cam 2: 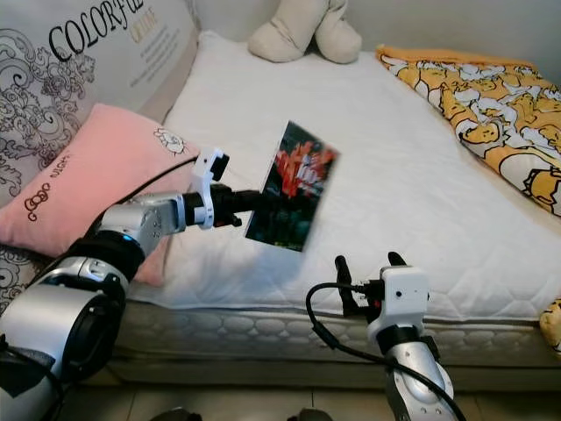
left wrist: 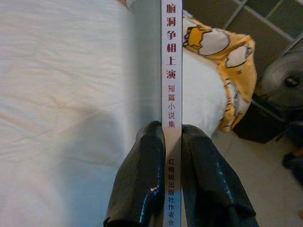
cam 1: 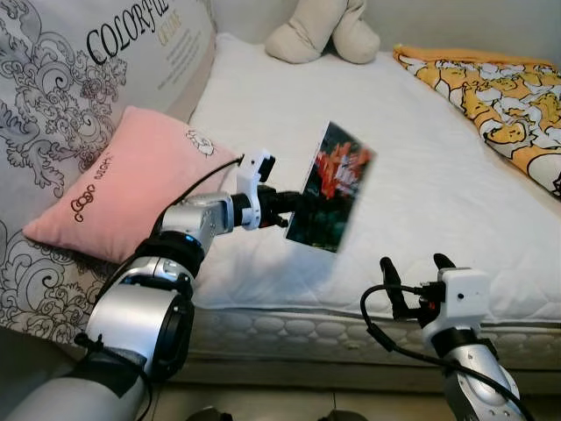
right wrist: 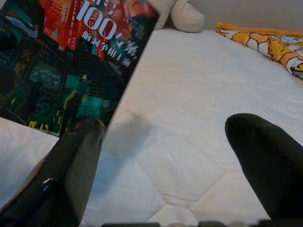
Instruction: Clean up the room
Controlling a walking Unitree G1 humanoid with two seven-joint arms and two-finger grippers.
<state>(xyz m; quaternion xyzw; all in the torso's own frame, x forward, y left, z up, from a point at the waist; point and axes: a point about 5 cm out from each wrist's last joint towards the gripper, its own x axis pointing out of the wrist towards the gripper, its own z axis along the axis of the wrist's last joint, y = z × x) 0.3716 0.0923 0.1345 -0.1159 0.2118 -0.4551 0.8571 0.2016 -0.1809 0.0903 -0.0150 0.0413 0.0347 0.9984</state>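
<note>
A book (cam 1: 329, 187) with a dark cover and red-orange art hangs upright above the white mattress (cam 1: 421, 158). My left gripper (cam 1: 282, 210) is shut on its edge; in the left wrist view both fingers (left wrist: 142, 189) pinch the white spine (left wrist: 171, 71) with its red lettering. My right gripper (cam 1: 414, 282) is open at the bed's front edge, lower and to the right of the book, with nothing between its fingers (right wrist: 75, 165). The book cover (right wrist: 71, 61) also fills part of the right wrist view.
A pink pillow (cam 1: 123, 189) leans on a large patterned cushion (cam 1: 79, 79) at the left. A beige plush toy (cam 1: 320, 31) sits at the bed's far end. A yellow cartoon blanket (cam 1: 500, 96) covers the right side. Tiled floor lies below the bed.
</note>
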